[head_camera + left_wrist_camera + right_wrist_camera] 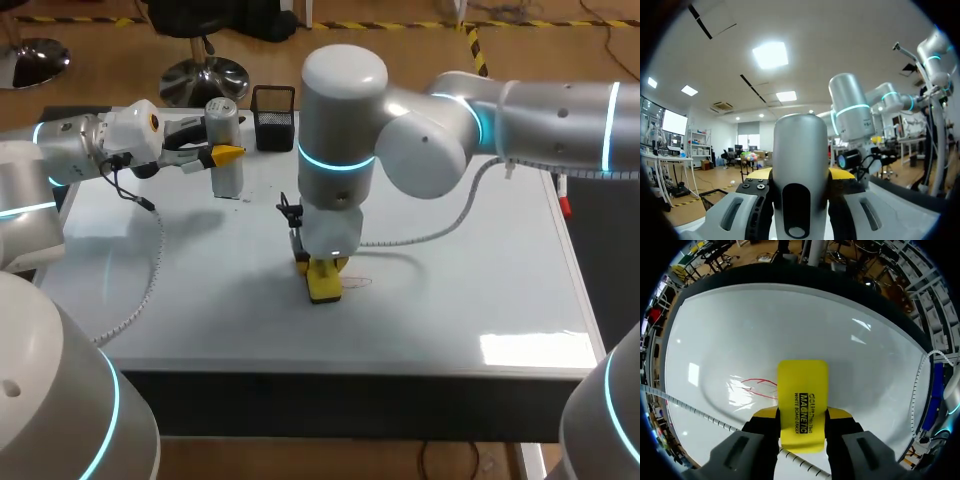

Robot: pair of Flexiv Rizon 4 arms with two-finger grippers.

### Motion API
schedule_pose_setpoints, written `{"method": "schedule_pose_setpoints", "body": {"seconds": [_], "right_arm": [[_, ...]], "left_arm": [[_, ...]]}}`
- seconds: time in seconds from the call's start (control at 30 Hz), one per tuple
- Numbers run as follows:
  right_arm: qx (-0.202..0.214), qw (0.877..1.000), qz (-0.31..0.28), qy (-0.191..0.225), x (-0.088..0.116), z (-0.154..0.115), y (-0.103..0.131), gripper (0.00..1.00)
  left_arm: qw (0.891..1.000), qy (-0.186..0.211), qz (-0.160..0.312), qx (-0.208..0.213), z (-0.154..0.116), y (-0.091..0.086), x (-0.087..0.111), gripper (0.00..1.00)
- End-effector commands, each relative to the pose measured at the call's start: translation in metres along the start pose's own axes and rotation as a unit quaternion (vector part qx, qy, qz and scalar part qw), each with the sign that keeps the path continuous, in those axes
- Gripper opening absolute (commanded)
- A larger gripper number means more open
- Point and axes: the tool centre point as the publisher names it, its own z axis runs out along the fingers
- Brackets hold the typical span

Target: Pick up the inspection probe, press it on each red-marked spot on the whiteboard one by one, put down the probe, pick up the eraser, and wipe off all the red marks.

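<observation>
1. Two grippers in view, both holding something. In the upper left of the head view the left gripper (pixel 228 155) comes in sideways, fingers clamped on the probe (pixel 225 135). The probe is a silver cylinder standing upright, and its base is held in the air above the whiteboard (pixel 480 290) near the far edge.
2. In the left wrist view I see the probe (pixel 800 165) filling the gap of the left gripper (pixel 800 200), with a finger tight on either side.
3. A black mesh cup (pixel 274 117) sits just right of the probe at the board's far edge, not touching it.
4. A coiled cable (pixel 150 270) lies across the left part of the board.
5. At the centre of the head view the right gripper (pixel 322 272) points straight down, gripping the yellow eraser (pixel 325 287), whose lower end is at the board surface.
6. In the right wrist view the eraser (pixel 802 400) is pinched from both sides between the yellow fingertips (pixel 765 413). The red marks (pixel 757 387) are thin scribbled lines on the board right beside the eraser, running up to its edge.
</observation>
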Motion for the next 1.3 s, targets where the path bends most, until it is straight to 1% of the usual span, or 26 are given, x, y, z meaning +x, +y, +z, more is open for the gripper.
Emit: {"method": "schedule_pose_setpoints", "body": {"seconds": [0.03, 0.37, 0.7, 0.9, 1.07, 1.3], "right_arm": [[-0.003, 1.000, 0.002, -0.003, 0.007, 0.006, -0.002, 0.00], [-0.009, 1.000, 0.020, 0.004, 0.025, 0.014, -0.001, 0.00], [-0.017, 0.999, 0.048, 0.009, 0.046, 0.022, 0.007, 0.00], [-0.016, 0.997, 0.073, 0.012, 0.067, 0.023, 0.013, 0.00], [-0.017, 0.995, 0.093, 0.024, 0.086, 0.025, 0.017, 0.00], [-0.021, 0.994, 0.106, 0.025, 0.100, 0.029, 0.019, 0.00]], "left_arm": [[1.000, -0.001, 0.001, 0.000, 0.000, -0.001, 0.001, 0.00], [1.000, -0.001, 0.001, 0.000, 0.000, -0.001, 0.001, 0.00], [1.000, -0.001, 0.001, 0.000, 0.000, -0.001, 0.001, 0.00], [1.000, -0.001, 0.001, 0.000, 0.000, -0.001, 0.001, 0.00], [1.000, -0.001, 0.001, 0.000, 0.000, -0.001, 0.001, 0.00], [1.000, -0.001, 0.001, 0.000, 0.000, -0.001, 0.001, 0.00]]}}
